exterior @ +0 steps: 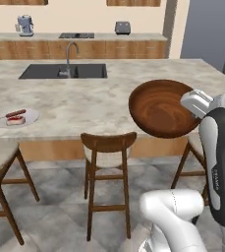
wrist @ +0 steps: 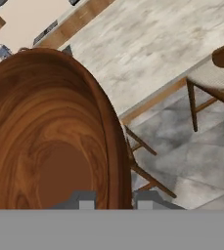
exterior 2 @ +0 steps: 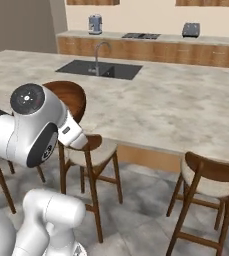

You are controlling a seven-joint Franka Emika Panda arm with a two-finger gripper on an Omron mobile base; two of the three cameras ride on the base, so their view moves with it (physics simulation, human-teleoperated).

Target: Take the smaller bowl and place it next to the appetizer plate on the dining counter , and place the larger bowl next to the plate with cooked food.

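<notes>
The larger bowl [exterior: 160, 108], deep dark brown wood with clear grain, hangs tilted on its side in the air over the near edge of the dining counter [exterior: 89, 101]. My gripper [wrist: 116, 201] is shut on its rim, one fingertip inside the bowl [wrist: 45, 141] and one outside. From the right base view the bowl [exterior 2: 75, 99] peeks out behind my arm. The plate with cooked food [exterior: 16, 118], pale with red-brown meat and a sausage, lies far to the left near the counter's front edge. The smaller bowl and the appetizer plate are out of view.
A dark inset sink [exterior: 64, 71] with a tap sits in the counter's far half. Wooden chairs [exterior: 108, 147] line the near side, one more under the bowl [exterior: 195, 147]. A back counter carries a toaster [exterior: 122, 27] and a coffee machine [exterior: 25, 24].
</notes>
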